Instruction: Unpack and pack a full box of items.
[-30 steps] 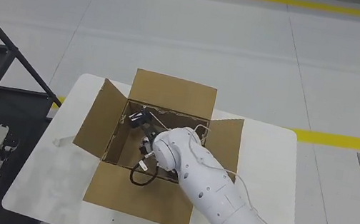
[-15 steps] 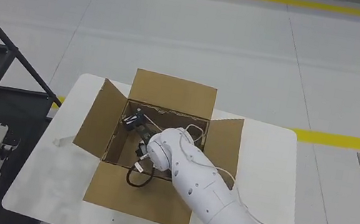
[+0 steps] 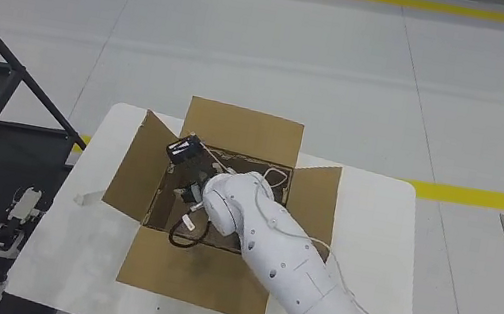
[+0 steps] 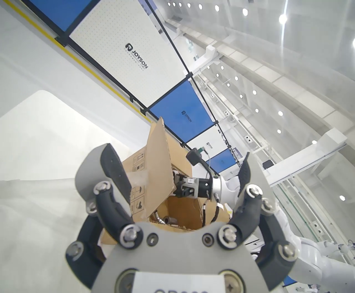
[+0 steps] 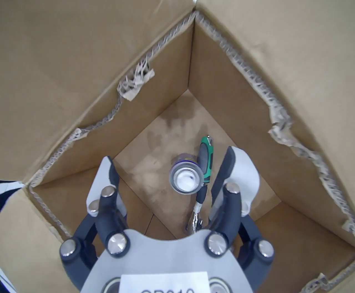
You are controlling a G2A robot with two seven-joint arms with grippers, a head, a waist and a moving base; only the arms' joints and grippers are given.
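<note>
One cardboard box on one table, with one can and one green-handled tool inside

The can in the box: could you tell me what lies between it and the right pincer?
The green-handled tool: the right wrist view shows it between the right pincer and the can.
</note>
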